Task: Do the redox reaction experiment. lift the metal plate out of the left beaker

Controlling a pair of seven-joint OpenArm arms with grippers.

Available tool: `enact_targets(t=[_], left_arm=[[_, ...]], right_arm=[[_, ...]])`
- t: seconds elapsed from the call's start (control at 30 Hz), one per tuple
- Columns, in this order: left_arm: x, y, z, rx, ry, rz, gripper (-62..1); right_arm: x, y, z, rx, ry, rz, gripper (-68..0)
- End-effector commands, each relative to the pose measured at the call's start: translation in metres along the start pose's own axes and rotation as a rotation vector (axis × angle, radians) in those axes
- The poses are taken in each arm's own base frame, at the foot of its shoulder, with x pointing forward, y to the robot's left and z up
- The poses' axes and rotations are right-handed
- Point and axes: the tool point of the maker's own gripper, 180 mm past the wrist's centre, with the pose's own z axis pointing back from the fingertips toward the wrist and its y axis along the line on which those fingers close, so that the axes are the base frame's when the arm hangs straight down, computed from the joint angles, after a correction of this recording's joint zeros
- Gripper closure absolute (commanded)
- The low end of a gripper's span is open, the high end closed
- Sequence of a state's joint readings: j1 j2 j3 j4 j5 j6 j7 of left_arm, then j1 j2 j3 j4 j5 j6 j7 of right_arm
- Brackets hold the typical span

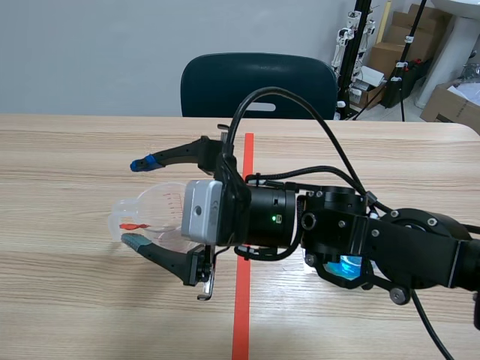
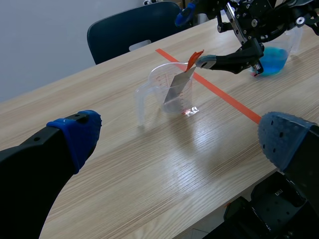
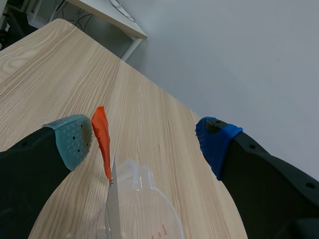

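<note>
A clear plastic beaker (image 1: 154, 210) stands left of the tape line. A thin metal plate (image 2: 177, 87) with an orange-red tip (image 3: 102, 137) leans inside it. The right arm comes in from the right, past the middle. Its gripper (image 1: 140, 202) is open around the beaker's top. The grey-green pad (image 3: 75, 139) sits right beside the orange tip, and contact cannot be told. The blue pad (image 3: 217, 139) is well apart on the other side. In the left wrist view my left gripper (image 2: 179, 149) is open and holds nothing, well short of the beaker (image 2: 167, 92).
A second beaker with blue liquid (image 1: 349, 266) stands under the right arm, right of the orange-red tape line (image 1: 241, 307). A dark chair (image 1: 259, 86) is across the table. Boxes and stands fill the far right corner of the room.
</note>
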State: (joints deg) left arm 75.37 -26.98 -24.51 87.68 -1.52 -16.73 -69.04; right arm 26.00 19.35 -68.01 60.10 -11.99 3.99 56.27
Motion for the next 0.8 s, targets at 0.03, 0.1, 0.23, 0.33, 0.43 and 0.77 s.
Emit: enact_targets(t=[0.03, 0.1, 0.23, 0.33, 0.43, 0.77], left_arm=[[0.0063, 0.0001, -0.0021, 0.007, -0.03, 0.009, -62.3], [0.0063, 0.0001, -0.0021, 0.007, -0.03, 0.009, -62.3], [0.0063, 0.0001, -0.0021, 0.007, -0.03, 0.009, -62.3], [0.0063, 0.0001, -0.0021, 0.007, -0.03, 0.009, -62.3], [0.0063, 0.0001, -0.0021, 0.007, -0.03, 0.009, -62.3], [0.0069, 0.0001, -0.0021, 0.007, -0.033, 0.009, -62.3]], right_arm=[[0.009, -0.0103, -0.008, -0.019, -0.039, 0.014, -43.6], [0.0086, -0.0104, -0.0086, -0.019, -0.036, 0.014, -43.6], [0.0085, -0.0107, -0.0119, -0.022, -0.034, 0.014, -43.6], [0.0067, -0.011, -0.0145, -0.024, -0.022, 0.013, -43.6], [0.0066, -0.011, -0.0142, -0.024, -0.021, 0.013, -40.6], [0.008, -0.011, -0.0142, -0.024, -0.029, 0.013, -34.4]])
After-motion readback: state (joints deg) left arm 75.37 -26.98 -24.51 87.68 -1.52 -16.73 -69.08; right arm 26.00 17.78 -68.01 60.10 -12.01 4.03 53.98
